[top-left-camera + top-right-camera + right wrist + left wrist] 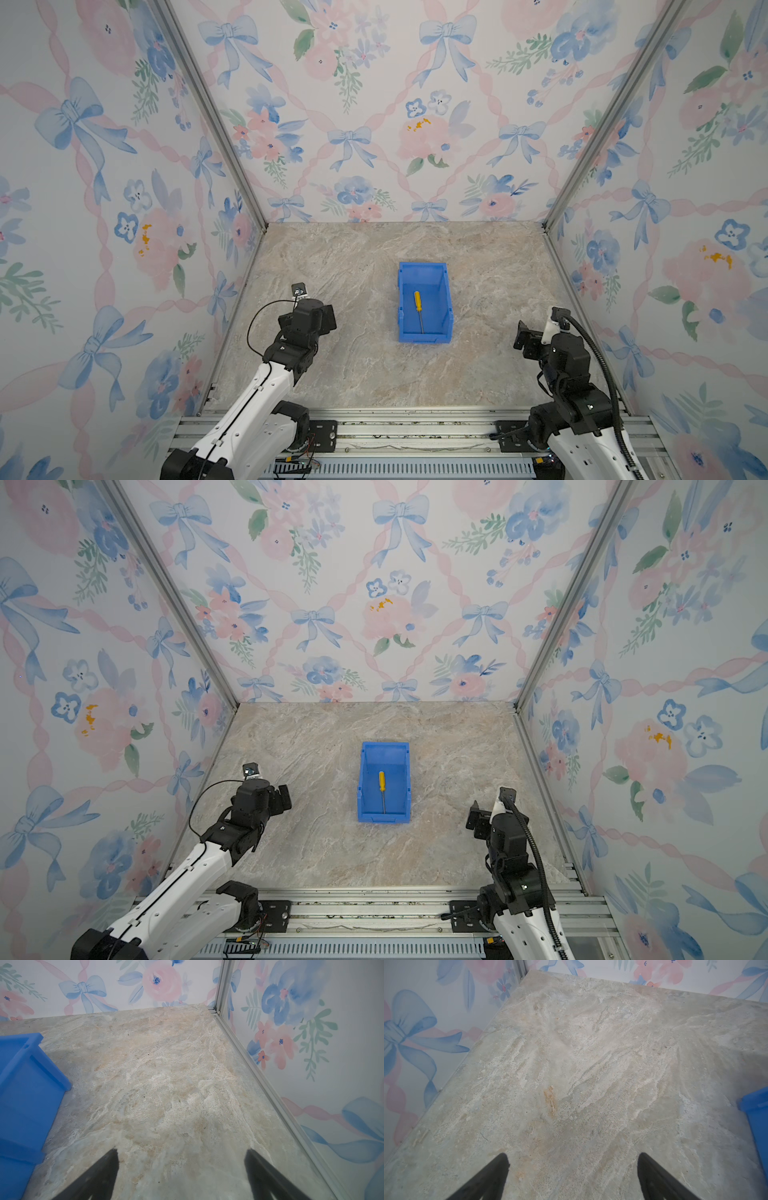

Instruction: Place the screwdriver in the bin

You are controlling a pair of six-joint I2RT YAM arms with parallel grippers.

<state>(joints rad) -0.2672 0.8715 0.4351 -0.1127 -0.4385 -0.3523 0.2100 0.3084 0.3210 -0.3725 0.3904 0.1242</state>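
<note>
The screwdriver (419, 309) (382, 789), with its yellow handle and thin silver shaft, lies lengthwise on the floor of the blue bin (424, 267) (385, 746), handle toward the far wall. The bin stands in the middle of the stone-patterned table. My left gripper (328, 318) (283, 798) (573, 1157) hovers to the left of the bin, open, with only bare table between its fingers. My right gripper (522, 336) (476, 817) (181, 1152) hangs to the right of the bin, open and empty as well. The bin's corner (756, 1109) and side wall (25, 1084) show in the wrist views.
Floral wallpapered walls (374, 124) close in the table on the left, back and right, with aluminium posts at the corners. An aluminium rail (415, 432) carrying both arm bases runs along the near edge.
</note>
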